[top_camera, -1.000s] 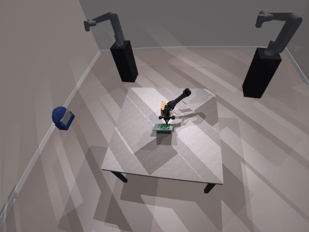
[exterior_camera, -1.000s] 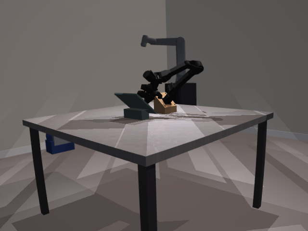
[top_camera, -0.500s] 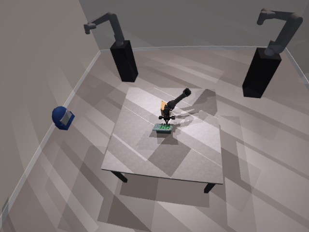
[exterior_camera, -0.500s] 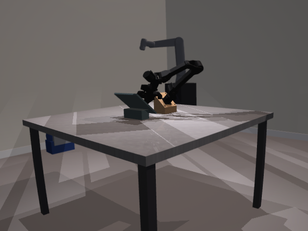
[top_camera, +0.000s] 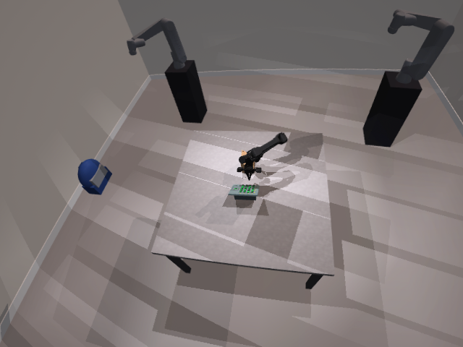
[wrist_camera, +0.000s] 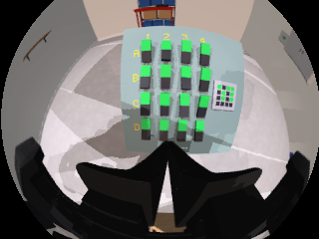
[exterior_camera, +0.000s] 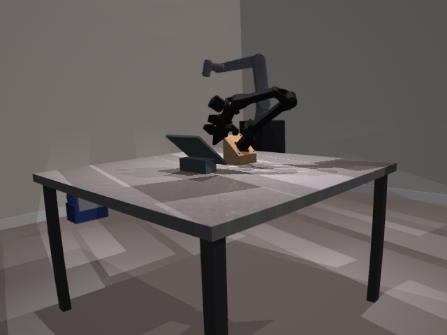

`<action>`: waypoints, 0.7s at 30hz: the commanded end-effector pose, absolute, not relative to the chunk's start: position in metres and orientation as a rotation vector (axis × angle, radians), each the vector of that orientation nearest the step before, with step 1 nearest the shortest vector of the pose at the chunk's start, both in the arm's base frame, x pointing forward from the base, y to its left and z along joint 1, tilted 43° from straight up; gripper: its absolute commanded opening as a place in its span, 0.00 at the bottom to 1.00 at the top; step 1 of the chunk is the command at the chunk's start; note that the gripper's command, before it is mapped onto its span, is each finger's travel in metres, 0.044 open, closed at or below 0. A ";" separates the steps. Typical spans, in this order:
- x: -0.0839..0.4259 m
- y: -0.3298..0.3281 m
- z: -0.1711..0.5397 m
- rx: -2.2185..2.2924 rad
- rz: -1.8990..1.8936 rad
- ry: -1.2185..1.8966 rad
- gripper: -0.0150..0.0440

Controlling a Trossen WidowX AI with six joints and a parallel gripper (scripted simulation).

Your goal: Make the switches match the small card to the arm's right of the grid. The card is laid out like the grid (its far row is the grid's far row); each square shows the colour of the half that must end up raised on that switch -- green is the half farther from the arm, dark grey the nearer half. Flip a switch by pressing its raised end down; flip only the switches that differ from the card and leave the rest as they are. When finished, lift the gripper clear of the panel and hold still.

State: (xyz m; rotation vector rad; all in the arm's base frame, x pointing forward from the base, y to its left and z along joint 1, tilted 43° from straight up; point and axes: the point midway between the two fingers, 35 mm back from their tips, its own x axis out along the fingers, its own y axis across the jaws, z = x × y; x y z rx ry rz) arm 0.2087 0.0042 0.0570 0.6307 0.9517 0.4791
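Observation:
The tilted teal panel (top_camera: 231,193) (exterior_camera: 191,144) (wrist_camera: 229,60) carries rows A to D and columns 1 to 4 of rocker switches, each with a green far half and a dark near half. Which halves are raised is too fine to tell reliably. The small card (wrist_camera: 224,96) lies on the panel right of the grid, beside rows B and C; its squares mix green and dark grey, and its nearest row looks all dark. My gripper (top_camera: 249,178) (exterior_camera: 215,144) (wrist_camera: 167,145) is shut and empty. Its tips are above the arm's side of the panel, apparently touching no switch; row D shows beyond them in the wrist view.
The panel's dark support block (exterior_camera: 196,165) stands on the table (top_camera: 209,238) (exterior_camera: 230,209). The arm's orange-brown base (exterior_camera: 238,155) stands close behind the panel's near edge. Two grey arms on black pedestals (top_camera: 187,93) (top_camera: 388,112) and a blue object (top_camera: 90,175) stand off the table.

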 end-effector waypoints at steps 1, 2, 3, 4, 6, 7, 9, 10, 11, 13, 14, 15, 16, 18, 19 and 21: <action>0.202 -0.003 0.071 0.623 0.484 0.922 0.25; 0.202 -0.003 0.071 0.623 0.484 0.922 0.25; 0.202 -0.003 0.071 0.623 0.484 0.922 0.25; 0.204 -0.003 0.072 0.623 0.484 0.922 0.25; 0.214 -0.011 0.077 0.623 0.484 0.921 0.25; 0.223 -0.017 0.081 0.622 0.484 0.921 0.25; 0.238 -0.028 0.086 0.622 0.483 0.920 0.25; 0.242 -0.031 0.088 0.621 0.483 0.920 0.25; 0.244 -0.032 0.088 0.621 0.483 0.920 0.25; 0.244 -0.032 0.088 0.621 0.483 0.920 0.25; 0.244 -0.032 0.088 0.621 0.483 0.920 0.25; 0.244 -0.032 0.088 0.621 0.483 0.920 0.25; 0.244 -0.032 0.088 0.621 0.483 0.920 0.25; 0.244 -0.032 0.088 0.621 0.483 0.920 0.25; 0.244 -0.032 0.088 0.621 0.483 0.920 0.25; 0.244 -0.032 0.088 0.621 0.483 0.920 0.25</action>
